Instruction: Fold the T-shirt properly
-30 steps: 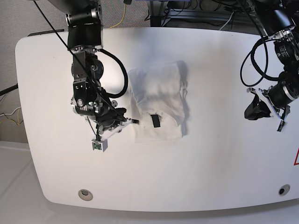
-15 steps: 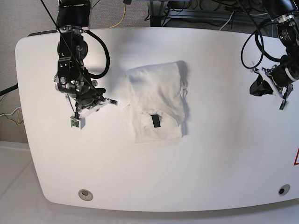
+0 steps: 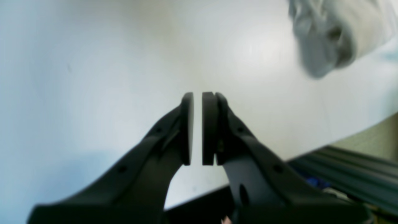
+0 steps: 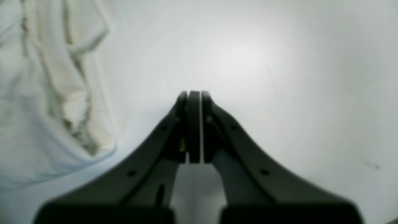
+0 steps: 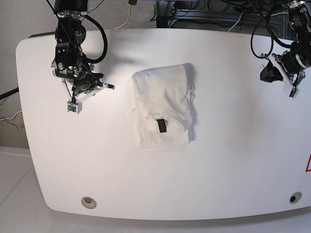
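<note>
The T-shirt point(image 5: 163, 104) lies folded into a compact white bundle in the middle of the table, with a small black tag point(image 5: 161, 125) on top near its front edge. Neither gripper touches it. My right gripper point(image 5: 110, 87) hovers left of the shirt, shut and empty; its wrist view shows the fingers point(image 4: 194, 95) pressed together over bare tabletop, with the T-shirt point(image 4: 46, 93) off to the left. My left gripper point(image 5: 265, 74) hangs far right near the table's back edge. Its pads point(image 3: 197, 96) stand a hair apart with nothing between them, and the T-shirt point(image 3: 335, 31) is blurred at the top right.
The glossy white table point(image 5: 218, 170) has a round hole at the front left point(image 5: 88, 202) and another at the front right point(image 5: 295, 197). Cables and a metal frame point(image 5: 204, 12) run behind the back edge. The table's edge point(image 3: 342, 140) passes close to my left gripper.
Both arms have drawn away from the shirt: the right arm went back and left, the left arm back toward the far right corner. The shirt has stayed put.
</note>
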`<action>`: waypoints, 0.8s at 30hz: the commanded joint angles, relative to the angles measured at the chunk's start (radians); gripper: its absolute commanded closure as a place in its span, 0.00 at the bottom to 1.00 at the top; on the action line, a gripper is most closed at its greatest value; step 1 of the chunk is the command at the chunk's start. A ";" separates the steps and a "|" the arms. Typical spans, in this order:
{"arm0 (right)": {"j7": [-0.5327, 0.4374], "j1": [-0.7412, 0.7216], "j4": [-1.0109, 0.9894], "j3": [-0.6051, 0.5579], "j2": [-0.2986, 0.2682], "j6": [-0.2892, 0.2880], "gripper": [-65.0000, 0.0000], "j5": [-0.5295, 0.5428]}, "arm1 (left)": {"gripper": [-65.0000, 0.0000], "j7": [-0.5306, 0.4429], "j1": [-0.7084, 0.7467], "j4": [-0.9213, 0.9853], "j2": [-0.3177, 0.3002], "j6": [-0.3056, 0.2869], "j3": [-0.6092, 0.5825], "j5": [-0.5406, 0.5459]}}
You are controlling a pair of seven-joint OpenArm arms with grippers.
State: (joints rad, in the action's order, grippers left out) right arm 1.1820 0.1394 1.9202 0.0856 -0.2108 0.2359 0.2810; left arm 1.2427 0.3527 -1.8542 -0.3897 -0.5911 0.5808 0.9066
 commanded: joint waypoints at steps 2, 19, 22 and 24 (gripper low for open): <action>-0.014 0.029 0.038 0.015 -0.022 0.000 1.00 0.002 | 0.95 -0.013 0.033 -0.015 -0.018 -0.002 0.008 0.015; -0.014 0.138 0.058 0.202 -0.025 -0.145 1.00 0.001 | 0.95 -0.044 0.134 -0.015 -0.015 0.001 0.001 0.012; -0.014 0.162 0.058 0.242 -0.026 -0.180 1.00 -0.001 | 0.95 -0.045 0.142 -0.015 -0.015 0.001 0.001 0.007; -0.014 0.179 0.058 0.262 -0.026 -0.198 1.00 -0.004 | 0.95 -0.050 0.150 -0.015 -0.015 0.001 0.001 -0.014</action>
State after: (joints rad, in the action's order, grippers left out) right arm 1.1820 0.3058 1.9572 0.3267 -0.2256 0.0505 0.2844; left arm 1.2133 0.4915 -1.8542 -0.3885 -0.5907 0.5751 0.8997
